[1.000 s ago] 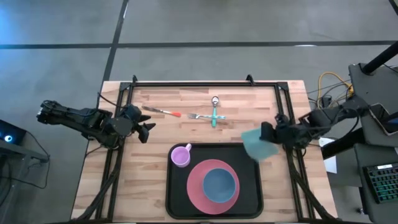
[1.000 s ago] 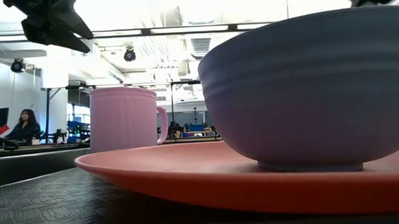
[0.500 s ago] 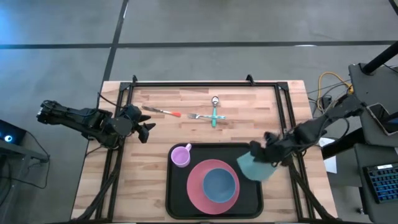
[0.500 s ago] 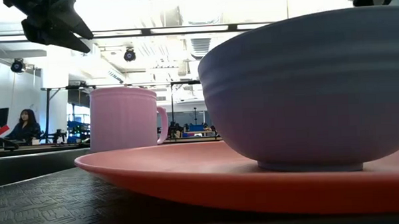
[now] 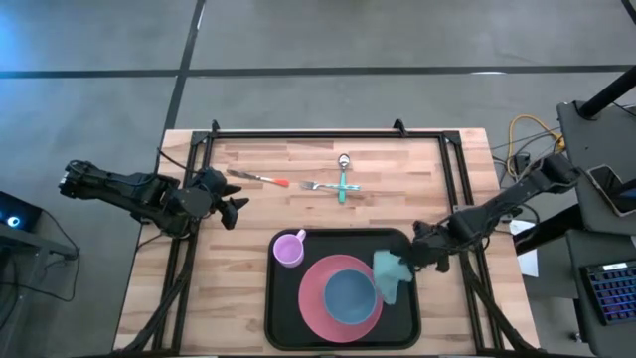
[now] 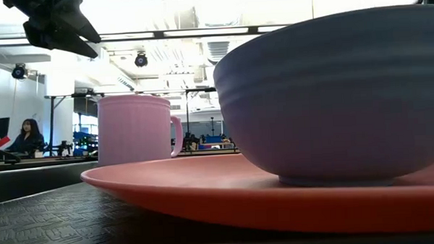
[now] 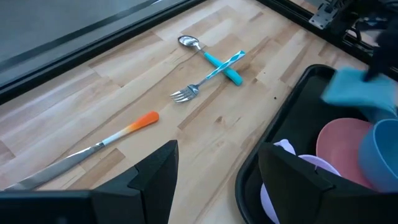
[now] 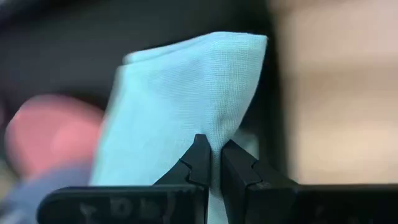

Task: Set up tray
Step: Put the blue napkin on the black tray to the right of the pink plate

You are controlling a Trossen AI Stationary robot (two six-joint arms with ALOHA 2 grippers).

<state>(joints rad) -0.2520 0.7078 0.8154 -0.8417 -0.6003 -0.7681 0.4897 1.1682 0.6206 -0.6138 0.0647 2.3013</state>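
The black tray [image 5: 288,310] lies at the table's near middle. On it stand a pink plate [image 5: 316,298] with a blue bowl [image 5: 350,295] and, at the far left corner, a pink cup [image 5: 289,249]. My right gripper [image 5: 415,261] is over the tray's right part, shut on a teal cloth [image 5: 391,273] beside the bowl. My left gripper [image 5: 237,211] hangs open above the table's left side, with nothing between its fingers. The cloth also shows in the left wrist view [image 7: 357,92]. My right gripper pinches a bunched fold of the teal cloth [image 8: 214,134] between its two fingertips [image 8: 200,158]. The fingers come from the table's right side, slanting steeply down. The cloth hangs below them over the tray's right part and the plate's rim; whether it rests there I cannot tell.
On the bare wood beyond the tray lie an orange-handled knife [image 5: 260,179] and a fork and spoon with teal handles, crossed [image 5: 341,185]. A black frame [image 5: 328,133] runs along the table's far and side edges. There is free room on the wood left of the tray.
My right gripper has gone down and toward the table's near edge, from above the right side of the table to over the tray's right part. It has tipped steeper and stayed shut on the cloth. The cloth came along and now hangs beside the bowl, more bunched.
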